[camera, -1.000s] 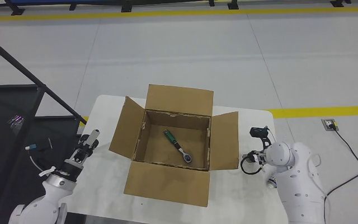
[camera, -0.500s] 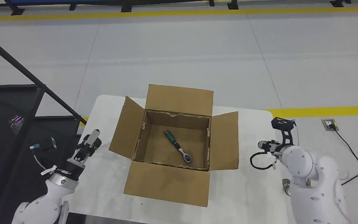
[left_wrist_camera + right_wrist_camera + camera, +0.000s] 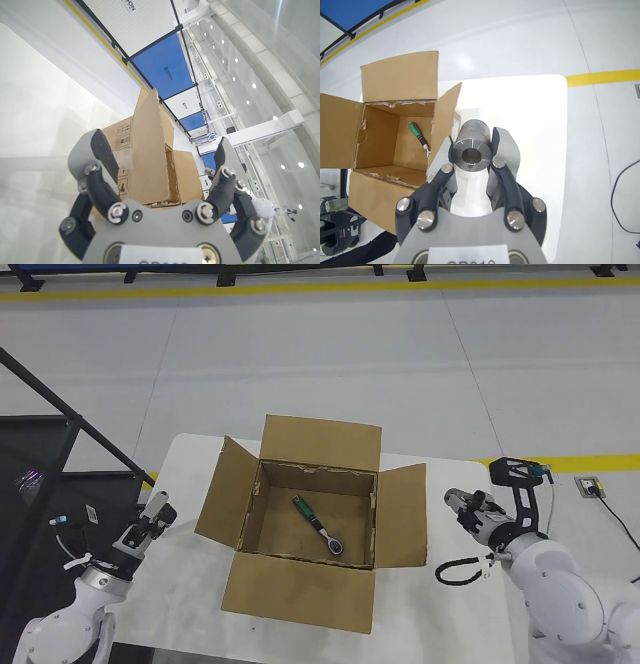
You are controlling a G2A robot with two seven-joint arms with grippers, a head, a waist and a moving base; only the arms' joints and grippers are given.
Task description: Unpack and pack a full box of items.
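Note:
An open cardboard box (image 3: 300, 594) stands mid-table with all its flaps spread out. A ratchet wrench with a green handle (image 3: 318, 525) lies on its floor and is also in the right wrist view (image 3: 418, 136). My right gripper (image 3: 462, 504) hovers above the table just right of the box's right flap. It is shut on a grey metal cylinder (image 3: 475, 130) with a bored end, held between the fingers (image 3: 472, 141). My left gripper (image 3: 150, 519) stays left of the box over the table, open and holding nothing (image 3: 163, 155), facing the box's left flap (image 3: 147, 150).
The white table (image 3: 200, 454) has bare room on both sides of the box. A black cable loop (image 3: 455, 572) hangs by the right arm. A black frame (image 3: 40, 434) stands off the table's left side.
My right gripper has moved from low near the table's front right toward the far side and turned toward the box. The left gripper has shifted slightly.

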